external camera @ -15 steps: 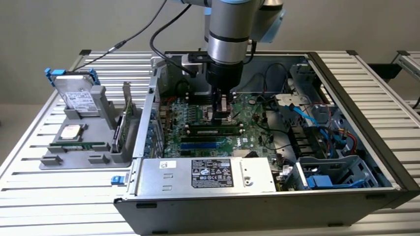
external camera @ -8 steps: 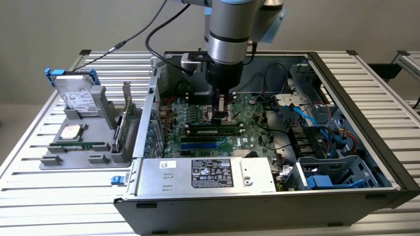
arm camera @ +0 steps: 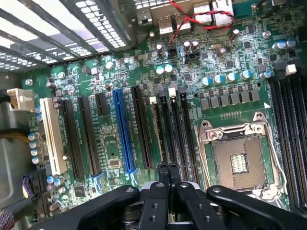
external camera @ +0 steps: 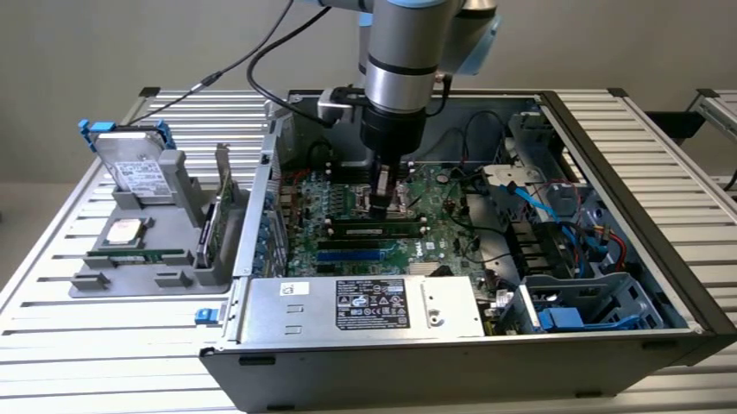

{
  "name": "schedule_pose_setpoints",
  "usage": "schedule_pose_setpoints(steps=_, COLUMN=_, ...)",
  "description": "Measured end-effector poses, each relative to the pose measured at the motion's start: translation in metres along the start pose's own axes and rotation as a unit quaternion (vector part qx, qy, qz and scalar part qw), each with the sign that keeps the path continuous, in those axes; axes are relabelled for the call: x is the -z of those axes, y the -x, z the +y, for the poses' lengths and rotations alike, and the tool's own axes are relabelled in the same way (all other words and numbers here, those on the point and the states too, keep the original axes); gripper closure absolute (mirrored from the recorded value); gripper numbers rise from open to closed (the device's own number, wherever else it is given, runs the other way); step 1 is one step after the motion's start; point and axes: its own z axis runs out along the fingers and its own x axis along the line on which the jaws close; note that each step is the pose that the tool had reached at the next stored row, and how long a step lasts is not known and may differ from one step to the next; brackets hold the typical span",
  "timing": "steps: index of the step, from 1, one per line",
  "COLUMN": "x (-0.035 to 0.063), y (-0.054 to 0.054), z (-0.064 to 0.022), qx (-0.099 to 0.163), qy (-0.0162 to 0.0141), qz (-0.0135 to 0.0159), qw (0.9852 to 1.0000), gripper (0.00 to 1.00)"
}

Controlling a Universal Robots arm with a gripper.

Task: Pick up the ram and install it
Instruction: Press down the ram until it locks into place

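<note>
The ram (external camera: 371, 230), a narrow green stick with black chips, stands in a black slot of the motherboard (external camera: 345, 207) inside the open computer case. My gripper (external camera: 386, 205) hangs just above its middle, fingers shut with nothing between them. Whether the tips touch the stick cannot be told. In the wrist view the ram (arm camera: 157, 132) shows edge-on in one of the black slots. The shut gripper (arm camera: 168, 167) is over its near end, beside the empty processor socket (arm camera: 240, 160).
A grey fixture (external camera: 173, 267) at the exterior view's left holds a silver hard drive (external camera: 136, 172) with blue rails and a square silver chip (external camera: 124, 231). The power supply (external camera: 368, 306), cables (external camera: 576, 216) and case walls (external camera: 622, 172) crowd the board.
</note>
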Motion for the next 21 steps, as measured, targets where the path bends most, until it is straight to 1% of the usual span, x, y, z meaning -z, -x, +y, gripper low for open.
schedule_pose_setpoints(steps=2, x=0.0000, y=0.0000, z=0.0000, qx=-0.018, qy=0.0017, qz=-0.0011, qw=0.9998, gripper=0.90)
schedule_pose_setpoints(steps=4, x=-0.0001, y=0.0000, z=0.0000, qx=-0.036, qy=0.0035, qz=-0.0021, qw=0.9994, gripper=0.90)
schedule_pose_setpoints(steps=6, x=-0.0001, y=0.0000, z=0.0000, qx=-0.052, qy=0.0051, qz=-0.0031, qw=0.9986, gripper=0.90)
schedule_pose_setpoints(steps=9, x=-0.0002, y=0.0000, z=0.0000, qx=-0.078, qy=0.0077, qz=-0.0047, qw=0.9969, gripper=0.90)
schedule_pose_setpoints(steps=12, x=-0.0003, y=0.0000, z=0.0000, qx=-0.105, qy=0.0103, qz=-0.0063, qw=0.9944, gripper=0.90)
schedule_pose_setpoints(steps=14, x=-0.0003, y=0.0000, z=0.0000, qx=-0.122, qy=0.0119, qz=-0.0073, qw=0.9925, gripper=0.90)
schedule_pose_setpoints(steps=17, x=-0.0004, y=0.0000, z=0.0000, qx=-0.146, qy=0.0142, qz=-0.0088, qw=0.9891, gripper=0.90)
schedule_pose_setpoints(steps=18, x=-0.0004, y=0.0000, z=0.0000, qx=-0.152, qy=0.0140, qz=-0.0095, qw=0.9882, gripper=0.90)
schedule_pose_setpoints(steps=19, x=-0.0004, y=0.0000, z=0.0000, qx=-0.158, qy=0.0129, qz=-0.0105, qw=0.9874, gripper=0.90)
schedule_pose_setpoints(steps=20, x=-0.0004, y=0.0000, z=0.0000, qx=-0.162, qy=0.0105, qz=-0.0116, qw=0.9866, gripper=0.90)
schedule_pose_setpoints(steps=21, x=-0.0004, y=0.0001, z=0.0000, qx=-0.167, qy=0.0075, qz=-0.0130, qw=0.9858, gripper=0.90)
